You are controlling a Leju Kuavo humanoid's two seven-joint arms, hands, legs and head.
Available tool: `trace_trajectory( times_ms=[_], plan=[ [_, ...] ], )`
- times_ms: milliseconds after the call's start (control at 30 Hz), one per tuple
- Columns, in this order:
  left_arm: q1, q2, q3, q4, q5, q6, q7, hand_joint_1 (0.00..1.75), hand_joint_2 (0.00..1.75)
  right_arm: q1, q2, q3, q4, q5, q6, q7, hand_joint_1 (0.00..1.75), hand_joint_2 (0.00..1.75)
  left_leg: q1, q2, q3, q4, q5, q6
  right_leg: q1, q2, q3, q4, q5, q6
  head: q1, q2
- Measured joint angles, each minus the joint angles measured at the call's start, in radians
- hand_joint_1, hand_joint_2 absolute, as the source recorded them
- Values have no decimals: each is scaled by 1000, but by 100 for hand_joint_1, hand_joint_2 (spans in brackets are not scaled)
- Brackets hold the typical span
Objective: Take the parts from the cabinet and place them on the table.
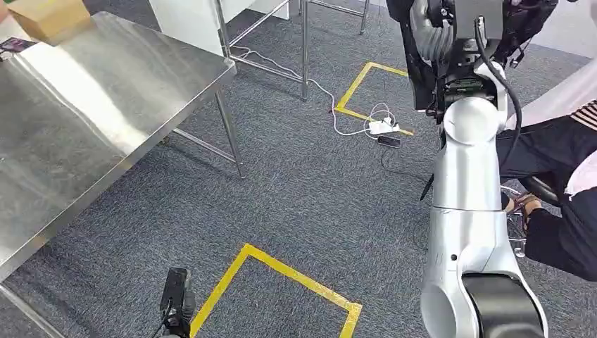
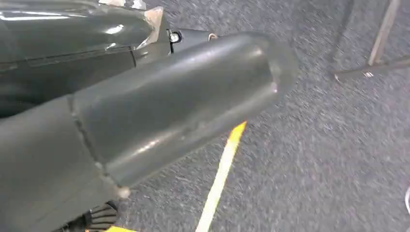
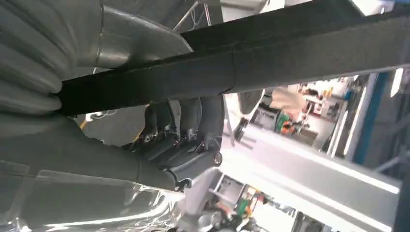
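Stainless steel desk (image 1: 91,105) lies off to the left, well apart from the raised right robot hand (image 3: 179,140), whose dark fingers wrap a long black part (image 3: 232,72). This looks like the carrying step (the left robot hand (image 2: 145,116) hangs over carpet, its state unclear). Next, turn toward the desk and set the part down.

Bright, even overhead light; broad glare streaks across the steel table (image 1: 84,105). Left wrist view motion-blurred, carpet (image 2: 314,159) smeared. Right wrist background blown out white.

Grey carpet (image 1: 317,190), yellow tape (image 1: 281,271), steel table (image 1: 84,120).
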Motion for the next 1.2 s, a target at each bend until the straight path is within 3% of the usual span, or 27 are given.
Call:
trace_trajectory(
  times_ms=[33,67,133,167,200,267,300,333,367,467,500,533,567,633,667,700,733,800,833,867,967,1000,1033,1067,1100,1167,1200],
  plan=[
    [-4,-1,-4,0,-4,0,1,0,0,-3,-11,0,0,0,1,0,175,175,1,-12,-1,-3,4,5,-5,45,-12,35,-20,1,0,0],
    [-8,-4,-7,0,-5,-1,2,0,0,-5,-20,0,0,0,2,0,175,175,3,-23,-2,-3,6,7,-8,75,-39,100,-49,-2,4,0],
    [-8,-10,-15,0,-13,-4,3,0,0,-4,-42,0,1,0,4,0,175,175,6,-52,-3,-3,7,8,-17,92,-109,256,-102,3,6,0],
    [-7,-13,-15,0,-13,-4,4,0,0,-3,-50,0,2,0,5,1,175,175,8,-67,-3,-2,8,6,-23,92,-130,296,-107,11,4,0],
    [-7,-13,-15,0,-14,-5,5,0,0,-3,-55,0,2,0,8,1,175,175,11,-79,-3,-2,9,4,-29,92,-126,282,-95,21,5,0],
    [-8,-14,-16,0,-17,-11,5,0,0,-7,-64,0,1,0,17,7,175,175,19,-104,-2,2,9,-3,-44,97,-61,140,-28,51,5,0],
    [-8,-15,-17,0,-19,-13,5,0,0,-11,-71,0,0,-1,27,11,175,175,23,-116,-4,7,6,-12,-58,120,-15,38,14,70,6,0],
    [-9,-14,-20,0,-20,-14,6,0,0,-15,-80,1,1,-2,38,13,175,175,21,-125,-14,13,4,-22,-65,166,6,1,6,73,7,0],
    [-11,-14,-22,0,-20,-16,6,0,0,-22,-82,4,1,-2,52,13,175,175,21,-136,-23,18,7,-31,-59,160,5,-5,13,60,5,0],
    [-4,-14,-27,0,-16,-20,5,0,0,-28,-93,6,5,0,64,16,175,175,29,-161,-31,3,22,-53,-48,130,4,-3,18,42,4,0],
    [-1,-12,-28,0,-16,-20,5,0,0,-34,-94,8,5,0,64,16,175,175,32,-144,-35,8,16,-53,-58,120,4,-7,23,33,4,0],
    [-1,-12,-29,0,-15,-20,5,0,0,-37,-94,13,5,0,66,16,175,175,22,-83,-47,40,-9,-56,-56,113,5,-8,24,27,-5,0],
    [-3,-12,-29,0,-14,-20,5,0,0,-41,-96,13,5,-1,66,16,175,175,22,-53,-74,101,-45,-60,-51,104,5,-8,22,17,-7,0],
    [-4,-12,-30,0,-14,-20,5,0,0,-46,-100,14,6,0,67,16,175,175,23,-37,-149,264,-117,-60,-41,82,4,-7,21,9,-6,0],
    [-3,-12,-30,0,-13,-20,5,0,0,-45,-102,16,8,0,69,16,175,175,22,-37,-174,318,-132,-59,-37,71,4,-7,20,8,-7,0],
    [-2,-12,-30,0,-11,-20,5,0,0,-46,-104,20,11,0,74,16,175,175,22,-37,-174,321,-122,-55,-33,60,5,-7,19,7,-6,0],
    [-2,-12,-30,0,-10,-20,5,0,0,-47,-105,23,13,1,77,16,175,175,21,-36,-153,282,-97,-50,-29,50,5,-7,18,6,-7,0],
    [-2,-10,-29,0,-8,-18,5,0,0,-57,-105,32,17,5,87,18,175,175,10,-17,-61,117,-23,-29,-22,33,9,-7,16,3,-6,0],
    [-2,-8,-29,-1,-5,-18,1,0,0,-64,-105,36,20,6,89,18,175,175,-5,34,-18,39,-8,-10,-23,24,10,-8,15,2,-7,0],
    [-4,-3,-29,-1,-2,-17,-2,0,0,-75,-108,40,23,7,92,18,175,175,-17,56,-11,24,-16,-6,-8,13,7,-7,15,3,-4,0],
    [-1,1,-29,-2,6,-16,-12,0,0,-82,-108,55,37,5,97,19,175,175,-19,15,-18,18,-11,1,-12,-21,12,-13,13,7,-7,0],
    [0,4,-28,-2,9,-15,-15,0,0,-87,-107,60,40,5,97,19,175,175,-10,2,-7,0,1,8,-4,-21,13,-11,8,11,-5,0],
    [1,3,-28,-3,10,-14,-18,0,0,-92,-107,63,45,5,97,20,175,175,-7,-6,-2,-8,7,6,-13,17,-1,4,-1,14,-5,0],
    [-1,3,-27,-3,13,-14,-19,0,0,-102,-107,67,53,3,97,19,175,175,-4,-17,-3,-10,12,14,-17,65,-23,58,-29,10,-7,0],
    [-1,3,-27,-3,18,-11,-20,0,0,-107,-107,73,63,2,97,18,175,175,-1,-29,-3,-10,12,14,-21,84,-56,135,-61,7,-4,0],
    [2,3,-26,-3,20,-10,-20,0,0,-106,-107,79,80,2,96,18,175,175,2,-59,-3,-10,13,14,-25,92,-126,280,-105,14,-4,0],
    [4,3,-26,-3,22,-8,-20,0,0,-105,-107,81,89,2,96,18,175,175,4,-72,-3,-9,13,13,-28,92,-135,292,-101,21,-5,0]
  ],
)
